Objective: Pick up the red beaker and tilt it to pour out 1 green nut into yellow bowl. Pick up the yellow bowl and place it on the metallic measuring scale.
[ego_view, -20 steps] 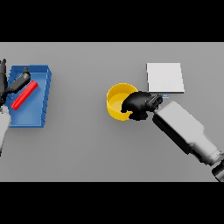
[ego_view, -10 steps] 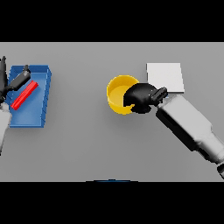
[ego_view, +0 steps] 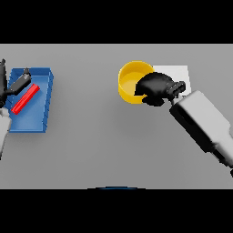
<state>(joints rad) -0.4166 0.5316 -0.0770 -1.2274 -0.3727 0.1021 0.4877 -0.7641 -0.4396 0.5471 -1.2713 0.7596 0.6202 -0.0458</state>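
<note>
The right hand (ego_view: pixel 155 88) had its fingers curled over the near rim of the yellow bowl (ego_view: pixel 131 82), holding it just beside the metallic measuring scale (ego_view: pixel 178 75), whose pale plate showed behind the hand. To my eye the bowl-carrying step was under way; the next move called for bringing the bowl over the plate and setting it down level. The left hand (ego_view: pixel 17 84) rested at the blue tray (ego_view: pixel 40 118), open and clear of the red beaker (ego_view: pixel 25 100).

Counted on the grey table (ego_view: pixel 91 150): one yellow bowl (ego_view: pixel 129 79), one red beaker (ego_view: pixel 25 100), one blue tray (ego_view: pixel 43 116), one pale square scale (ego_view: pixel 179 73), and two dark hands, left (ego_view: pixel 16 86) and right (ego_view: pixel 157 87).
</note>
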